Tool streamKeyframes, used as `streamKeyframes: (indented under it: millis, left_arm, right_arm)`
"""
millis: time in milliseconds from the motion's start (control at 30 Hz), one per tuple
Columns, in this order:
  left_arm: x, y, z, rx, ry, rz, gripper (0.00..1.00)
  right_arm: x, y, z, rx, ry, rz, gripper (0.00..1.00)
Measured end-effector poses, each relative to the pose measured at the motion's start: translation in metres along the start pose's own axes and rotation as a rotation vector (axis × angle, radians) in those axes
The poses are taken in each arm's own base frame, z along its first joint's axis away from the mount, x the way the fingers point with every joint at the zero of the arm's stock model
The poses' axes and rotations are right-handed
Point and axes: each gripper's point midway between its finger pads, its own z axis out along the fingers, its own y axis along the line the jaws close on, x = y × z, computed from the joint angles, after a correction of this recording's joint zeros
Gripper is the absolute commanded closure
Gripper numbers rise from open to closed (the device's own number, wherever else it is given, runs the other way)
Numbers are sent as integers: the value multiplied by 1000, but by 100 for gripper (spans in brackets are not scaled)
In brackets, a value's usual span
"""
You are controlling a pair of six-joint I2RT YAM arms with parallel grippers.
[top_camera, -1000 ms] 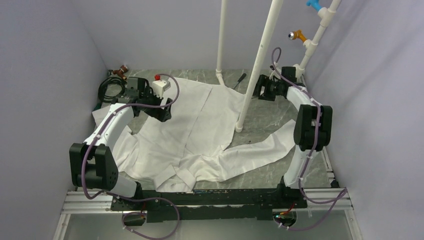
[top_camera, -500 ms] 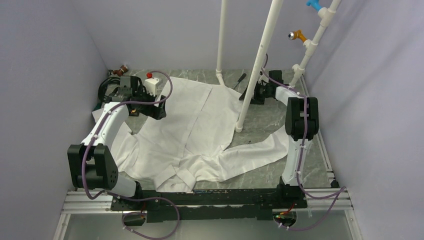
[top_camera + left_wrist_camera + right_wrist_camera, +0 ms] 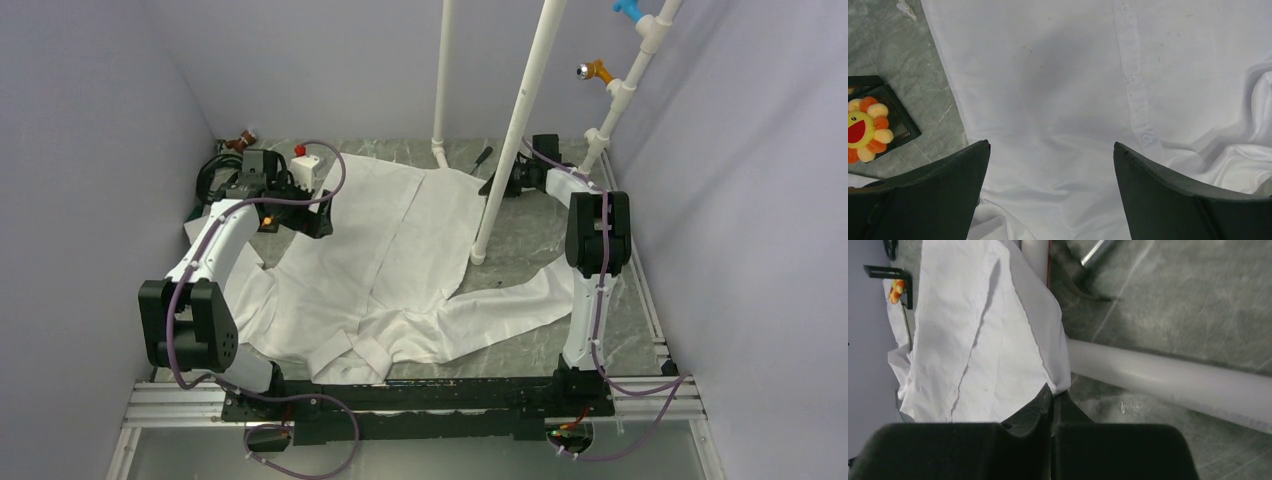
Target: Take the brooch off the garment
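Observation:
The garment (image 3: pixel 400 250), a white button-front shirt, lies spread over the grey table. In the left wrist view the brooch (image 3: pixel 865 129), an orange flower with a red smiling mouth, rests on a small black frame (image 3: pixel 895 117) on the table just left of the garment's (image 3: pixel 1058 90) edge. My left gripper (image 3: pixel 1050 147) hangs open over the garment, left of its button strip, with nothing between its fingers; from above, the left gripper (image 3: pixel 315 218) sits at the garment's back left. My right gripper (image 3: pixel 1054 392) is shut on a tip of the garment's (image 3: pixel 983 340) edge beside a white pipe. The brooch (image 3: pixel 896 290) shows far off.
White pipes (image 3: pixel 510 130) rise from the table's back; one pipe (image 3: pixel 1168 377) runs close past my right fingertips. A metal tool (image 3: pixel 1093 257) lies behind it. Black cables and a brown fitting (image 3: pixel 215 175) crowd the back left corner. Walls close in on three sides.
My right gripper has moved left to the pipe and the garment's edge and closed on the fabric. The left arm has shifted slightly back and left, still open.

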Motion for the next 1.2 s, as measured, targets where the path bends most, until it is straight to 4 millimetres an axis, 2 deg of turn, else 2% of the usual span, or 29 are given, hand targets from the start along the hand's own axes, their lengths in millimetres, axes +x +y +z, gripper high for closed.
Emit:
streamKeyframes:
  millis: [100,200,367,667,700,800,867,967,1033,1133,1200]
  left_arm:
    - [1,1,2,1,3,-2,1]
    - [2,1,3,2,8,-4,1]
    - [6,6,7,0,22,-20,1]
    - [16,30,4,-42,34,-75,1]
    - [16,34,3,-50,33,-81,1]
    - [21,43,-3,-76,32,-86,1]
    - [26,47,-9,-93,31,-80,1]
    - [40,47,-24,-123,33,-49,1]
    - [46,46,-31,-135,32,-30,1]
    - [56,37,-43,-141,18,34,1]
    - [63,28,-50,-135,6,87,1]
  right_arm:
    - [-16,5,-2,-3,-29,-38,100]
    - [-41,8,0,-3,-70,-95,100]
    - [-68,-1,12,11,-109,-155,100]
    - [-73,-30,33,67,-104,-161,100]
    - [-74,-32,33,75,-108,-162,90]
    - [-82,-32,30,84,-125,-178,47]
    - [-88,-31,25,88,-136,-200,30]
    - [-89,-25,9,100,-131,-231,19]
    - [-85,-16,-6,106,-122,-253,17]
    - [-74,10,-44,116,-108,-297,17]
    - [-70,33,-78,123,-113,-339,17]
